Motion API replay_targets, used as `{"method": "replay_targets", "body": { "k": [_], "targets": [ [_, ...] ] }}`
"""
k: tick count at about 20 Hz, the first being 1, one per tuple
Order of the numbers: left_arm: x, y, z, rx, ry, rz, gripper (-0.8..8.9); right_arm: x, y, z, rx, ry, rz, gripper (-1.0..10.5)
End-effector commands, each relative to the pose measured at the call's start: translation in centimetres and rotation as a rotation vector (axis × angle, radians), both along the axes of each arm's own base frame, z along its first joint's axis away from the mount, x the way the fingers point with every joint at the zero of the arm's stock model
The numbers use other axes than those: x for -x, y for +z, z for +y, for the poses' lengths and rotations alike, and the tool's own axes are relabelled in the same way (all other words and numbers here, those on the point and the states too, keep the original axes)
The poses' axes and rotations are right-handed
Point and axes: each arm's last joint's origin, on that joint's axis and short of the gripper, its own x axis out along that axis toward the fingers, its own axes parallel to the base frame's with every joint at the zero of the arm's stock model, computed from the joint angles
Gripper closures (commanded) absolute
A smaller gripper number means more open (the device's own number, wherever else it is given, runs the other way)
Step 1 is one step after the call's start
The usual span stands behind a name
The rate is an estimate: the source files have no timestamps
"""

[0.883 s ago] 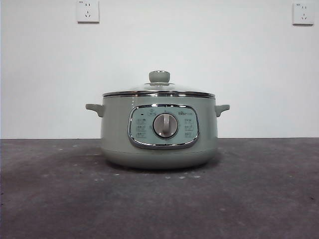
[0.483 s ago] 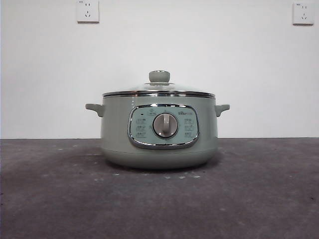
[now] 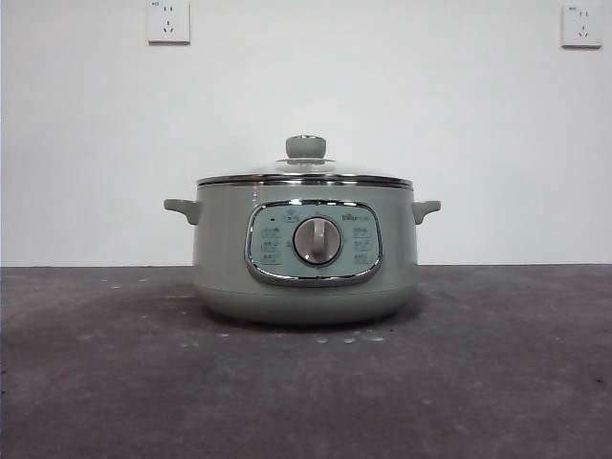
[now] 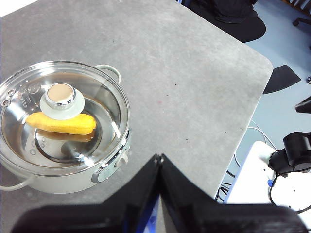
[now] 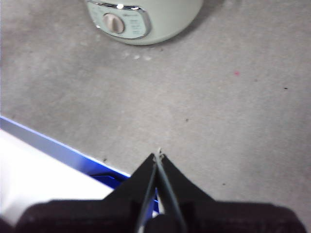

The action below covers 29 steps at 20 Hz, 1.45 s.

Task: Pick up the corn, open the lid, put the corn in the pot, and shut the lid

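1. Where the grey table (image 3: 115,382) is seen from the front, its top is crossed by faint pale specks, and one rounded corner of it is shown in the left wrist view, with floor and cables beyond the edge.
2. The pot (image 3: 306,253) is set upright near the middle of the table, its chrome-framed panel and grey dial (image 3: 317,240) turned toward the front camera, and a small handle is seen on each side.
3. The lid (image 3: 304,176) is seated on the pot's rim, closed, with its green knob (image 3: 306,146) on top; in the left wrist view the knob's cap is seen as a pale disc ringed with chrome.
4. The corn (image 4: 61,123) is seen through the glass in the left wrist view, lying flat on the pot's floor, partly hidden under the knob.
5. The left gripper (image 4: 159,158) is held high over the table, well apart from the pot and off to its side; its jaws are pressed together and nothing is held between them.
6. The right gripper (image 5: 158,155) is held above bare table near the table's edge, well apart from the pot's front; its jaws are closed to a thin slit with nothing between them.
7. Two white wall sockets (image 3: 168,21) are mounted high on the wall behind, one toward each top corner.
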Motion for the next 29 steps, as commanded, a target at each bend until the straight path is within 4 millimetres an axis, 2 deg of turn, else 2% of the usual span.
{"method": "replay_targets", "body": {
  "k": [1,9,11,13,15,18,21,26,29],
  "targets": [
    [-0.1,0.4,0.1,-0.032,0.019,-0.082,8.16,0.1,-0.4,-0.1,0.027,-0.023,0.022,9.5],
    [-0.7,0.5,1.6,-0.022,0.163,-0.053,8.16,0.0,-0.4,-0.2,0.058,-0.057,0.005,9.5],
    [0.1,1.5,3.6,-0.015,0.236,-0.159,8.16,0.0,-0.4,-0.2,0.061,-0.060,0.003,9.5],
    [2.1,2.3,5.1,0.031,0.266,-0.304,8.16,0.0,-0.4,-0.2,0.062,-0.061,0.003,9.5],
    [4.0,1.5,6.4,0.070,0.315,-0.422,8.16,0.0,-0.4,-0.2,0.062,-0.061,0.003,9.5],
    [6.2,-2.5,8.5,0.092,0.440,-0.549,8.16,-0.2,-0.4,-0.2,0.065,-0.061,0.008,9.5],
    [7.7,-8.4,10.0,0.082,0.556,-0.640,8.16,-0.2,-0.4,-0.2,0.065,-0.060,0.008,9.5],
    [9.3,-18.8,10.9,0.021,0.705,-0.641,8.16,-0.2,-0.4,-0.2,0.065,-0.061,0.008,9.5],
    [9.9,-24.3,10.9,0.013,0.732,-0.616,8.16,-0.2,-0.4,-0.2,0.065,-0.061,0.008,9.5]
  ]
}}
